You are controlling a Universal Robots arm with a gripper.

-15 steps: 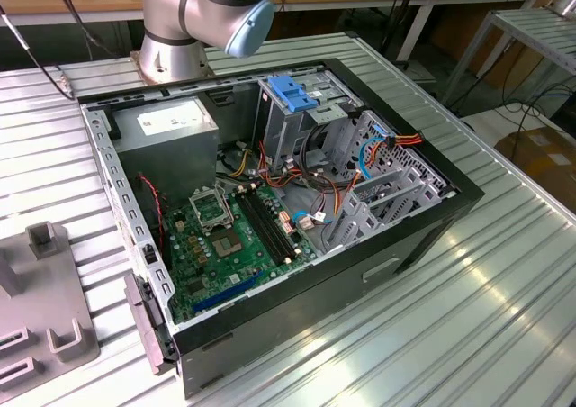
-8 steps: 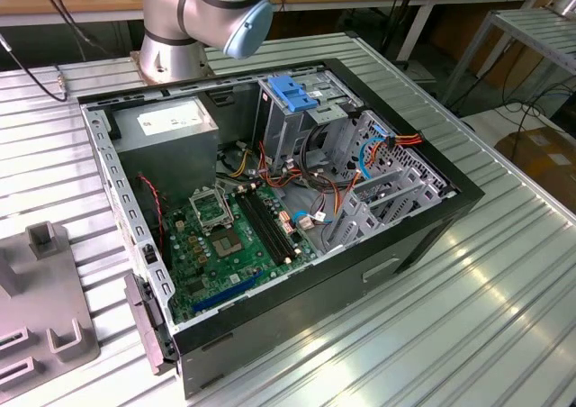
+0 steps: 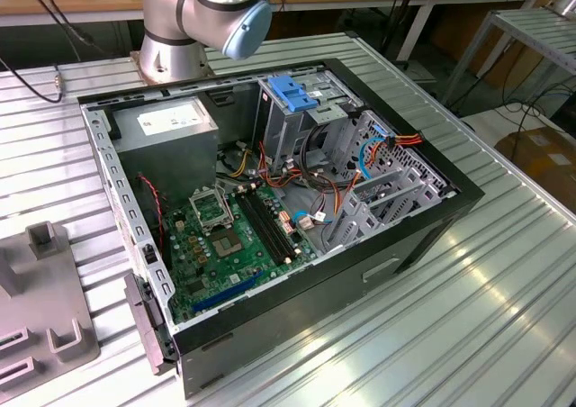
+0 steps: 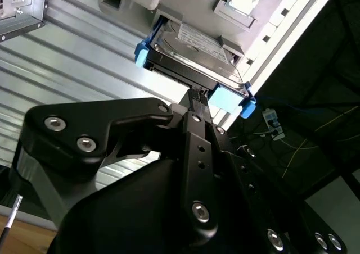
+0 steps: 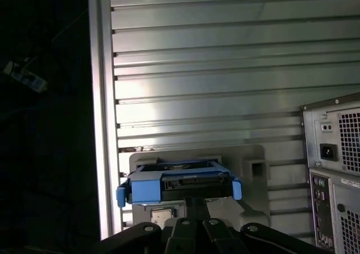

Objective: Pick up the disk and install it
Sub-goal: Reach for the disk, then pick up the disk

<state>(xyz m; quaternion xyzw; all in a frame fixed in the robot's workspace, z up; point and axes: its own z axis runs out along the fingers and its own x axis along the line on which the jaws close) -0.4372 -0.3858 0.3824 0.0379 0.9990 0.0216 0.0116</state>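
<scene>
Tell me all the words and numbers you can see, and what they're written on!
Nothing is clear enough to quote.
White label on the disk, second wrist view: rows of print, too blurred to read.
White sticker on the grey box, exterior view: print too small to read.
Green circuit board, exterior view: markings too small to read.
</scene>
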